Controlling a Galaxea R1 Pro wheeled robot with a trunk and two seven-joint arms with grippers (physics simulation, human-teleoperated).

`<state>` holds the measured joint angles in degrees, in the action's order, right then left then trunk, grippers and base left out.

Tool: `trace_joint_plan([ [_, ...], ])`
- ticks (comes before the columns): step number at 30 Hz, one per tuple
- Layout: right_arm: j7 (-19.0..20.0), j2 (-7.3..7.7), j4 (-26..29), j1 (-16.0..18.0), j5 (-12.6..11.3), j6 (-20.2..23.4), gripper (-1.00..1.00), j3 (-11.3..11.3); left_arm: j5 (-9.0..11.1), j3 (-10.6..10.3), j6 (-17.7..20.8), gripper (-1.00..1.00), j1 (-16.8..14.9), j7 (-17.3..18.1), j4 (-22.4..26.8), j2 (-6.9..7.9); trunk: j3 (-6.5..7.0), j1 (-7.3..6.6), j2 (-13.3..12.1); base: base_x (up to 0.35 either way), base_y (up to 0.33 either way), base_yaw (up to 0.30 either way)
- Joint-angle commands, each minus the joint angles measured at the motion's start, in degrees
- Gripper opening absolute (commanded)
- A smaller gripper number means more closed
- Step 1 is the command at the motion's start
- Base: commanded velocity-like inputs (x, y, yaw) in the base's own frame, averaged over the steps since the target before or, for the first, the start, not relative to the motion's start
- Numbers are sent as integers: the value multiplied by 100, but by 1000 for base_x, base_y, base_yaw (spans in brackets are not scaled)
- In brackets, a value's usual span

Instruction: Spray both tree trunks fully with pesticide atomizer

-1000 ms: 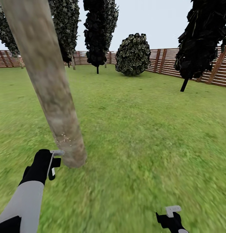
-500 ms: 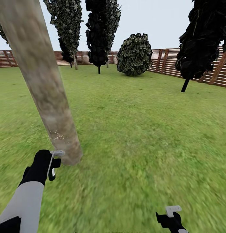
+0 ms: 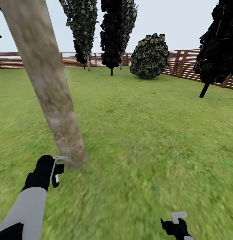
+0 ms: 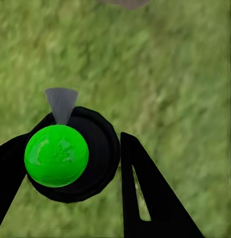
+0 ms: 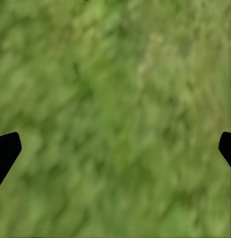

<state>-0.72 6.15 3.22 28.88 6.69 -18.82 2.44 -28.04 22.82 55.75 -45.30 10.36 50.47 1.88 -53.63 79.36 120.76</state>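
Left hand (image 3: 56,168) pinches the pesticide atomizer (image 4: 70,153), fingers pressed against its sides. In the left wrist view the bottle is seen end-on: black round body, bright green disc in the middle, grey trigger head (image 4: 61,104) sticking out toward the trunk side. In the head view the grey head (image 3: 59,159) sits just beside the base of the tree trunk (image 3: 49,90), near the lowest part where it meets the floor (image 3: 146,140). A patch of pale speckles (image 3: 61,137) shows low on the trunk, above the atomizer. The trunk leans across the head view's upper left.

Right hand (image 3: 176,221) hangs low over grass, well apart from the trunk; right wrist view shows its fingers (image 5: 6,151) spread wide, nothing between them.

Behind: dark cypress-like trees (image 3: 113,33), a round bush (image 3: 150,56), slatted wooden fence (image 3: 183,65).
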Motion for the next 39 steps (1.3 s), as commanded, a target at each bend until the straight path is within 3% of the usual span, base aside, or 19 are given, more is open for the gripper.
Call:
trace_joint_plan([
  [1, -7, 0, -5, 3, 58, -16, 100, 28, -73, 16, 15, -100, -5, 62, 7, -20, -5, 2, 2, 239, -188, 7],
  [7, -5, 0, -5, 3, 57, -17, 100, 28, -87, 15, 11, -100, -3, 31, 7, -26, -5, 2, 2, 255, -174, 1],
  [11, -7, -6, 0, 3, 56, -16, 100, 26, -101, 61, -6, -100, 226, 43, 50, 122, -5, 2, 2, 278, -161, 88],
  [13, -7, -8, 3, 3, 58, -23, 100, 21, -90, 64, -33, -100, 407, 65, 74, 265, -5, 2, 2, 279, -157, 242],
  [15, -7, -14, 3, 3, 60, -24, 100, 17, -89, 66, -131, -100, 469, 65, 30, 288, -5, 2, 2, 226, -136, 269],
  [19, -7, -25, -1, 3, 59, -25, 100, 13, -72, 54, -373, -100, 670, 45, 6, 236, -5, 2, 2, 58, -35, 234],
  [25, -7, -11, -5, 3, 55, -33, 100, 19, -70, 79, -557, -100, 697, 60, 96, 228, -5, 2, 2, 89, -71, 31],
  [27, -7, -9, -1, 3, 53, -34, 100, 20, -67, 68, -606, -100, 698, 60, 98, 165, -5, 2, 2, 216, -187, 2],
  [28, -7, -2, -3, 3, 54, -34, 100, 21, -70, 43, -629, -100, 698, 57, 102, 30, -5, 2, 2, 165, -227, 0],
  [29, -7, -1, -7, 3, 54, -34, 100, 20, -66, 36, -632, -100, 698, 60, 103, 10, -5, 2, 2, 89, -251, 0],
  [39, -7, -9, -22, 3, 58, -34, 100, 20, -69, 76, -627, -100, 698, 72, 109, -7, -5, 2, 2, -29, -273, 0],
])
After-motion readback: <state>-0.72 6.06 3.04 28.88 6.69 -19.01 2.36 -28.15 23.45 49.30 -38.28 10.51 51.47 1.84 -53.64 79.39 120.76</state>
